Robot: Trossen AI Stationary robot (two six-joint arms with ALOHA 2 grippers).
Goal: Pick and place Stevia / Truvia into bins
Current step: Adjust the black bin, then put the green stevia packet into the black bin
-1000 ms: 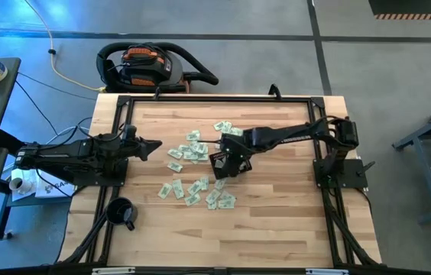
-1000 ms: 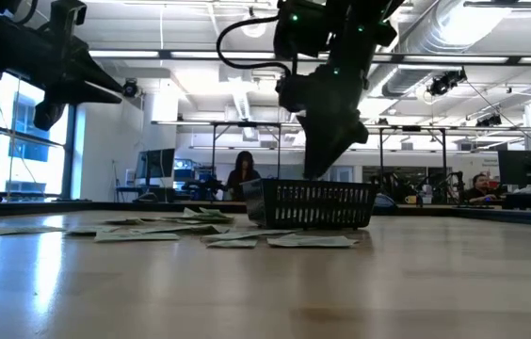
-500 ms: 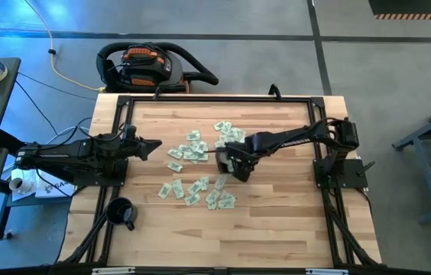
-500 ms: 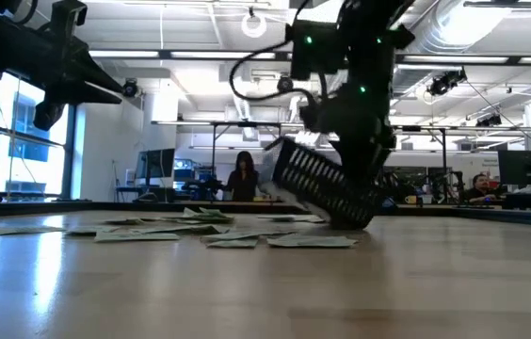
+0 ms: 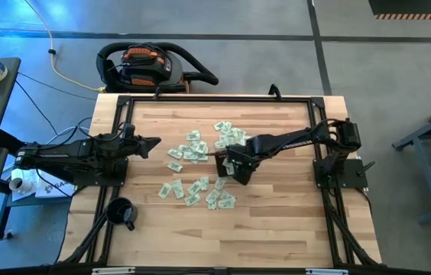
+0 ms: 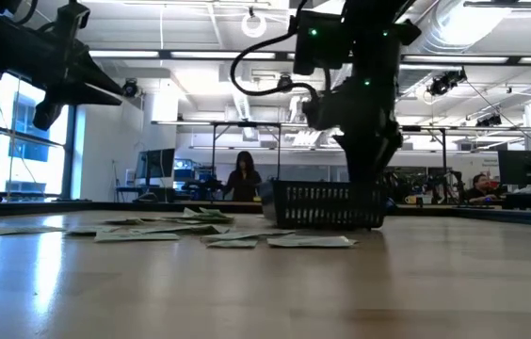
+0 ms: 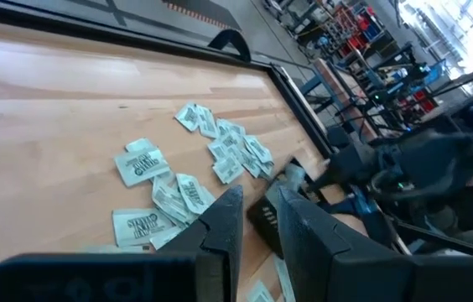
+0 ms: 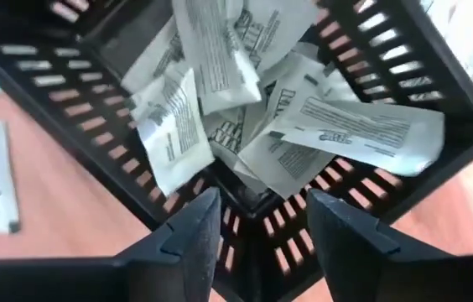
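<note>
The black mesh-walled basket point(image 5: 233, 163) stands flat on its base near the table's middle point(image 6: 327, 205) and holds several pale green and white sachets point(image 8: 262, 109). Many more sachets point(image 5: 194, 150) lie flat and scattered on the wood to its left and near side point(image 7: 178, 189). My right gripper point(image 5: 240, 163) comes down from above onto the basket's right end point(image 6: 367, 184). My left gripper point(image 5: 153, 143) hovers part open over the table's left part, apart from the sachets, pointing toward the basket point(image 7: 263, 220). My right gripper point(image 8: 262, 205) is part open at a corner of the basket's slotted wall point(image 8: 253, 231), from above, pointing down. One finger point(image 8: 190, 239) stands on each side of that corner. The fingers themselves hide any contact. The basket rests level on the table.
A round black mug point(image 5: 121, 211) stands near the table's near-left corner. A dark frame point(image 5: 215, 97) borders the table. A vacuum cleaner point(image 5: 148, 65) sits on the floor beyond the far edge. Bare wood point(image 5: 277, 221) lies near and to the right of the sachets.
My right gripper tipped the basket up onto its right end, then set it back down level. The basket now stands slightly farther toward the table's right edge than a second ago.
</note>
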